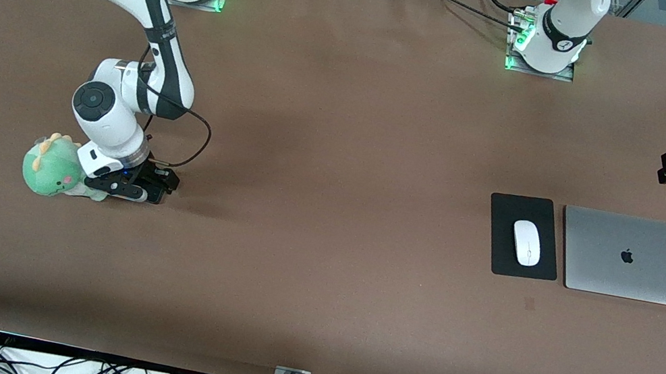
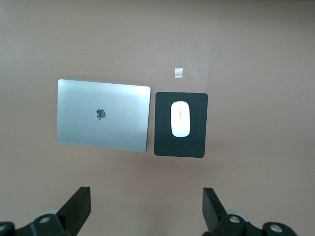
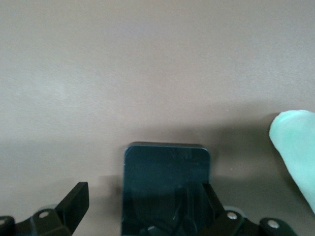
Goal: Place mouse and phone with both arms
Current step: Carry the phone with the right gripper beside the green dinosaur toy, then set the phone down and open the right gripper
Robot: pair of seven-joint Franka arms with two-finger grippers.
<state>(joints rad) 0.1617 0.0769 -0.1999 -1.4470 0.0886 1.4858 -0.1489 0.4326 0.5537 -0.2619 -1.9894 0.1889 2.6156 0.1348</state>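
So, your status: mouse [image 1: 527,242] already sits on black mat [image 1: 523,236] beside laptop [image 1: 627,256]. Left end effector [image 2: 147,209] waits spread wide, empty. Right end effector [image 3: 142,204] low at counter [image 1: 340,147], fingers apart around phone [image 3: 165,182], beside green plush [image 1: 52,165]. Phone placement remains.

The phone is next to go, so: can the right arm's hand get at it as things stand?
Probably yes: the right hand is low over the phone, fingers open either side; the plush dinosaur sits beside it, apart.
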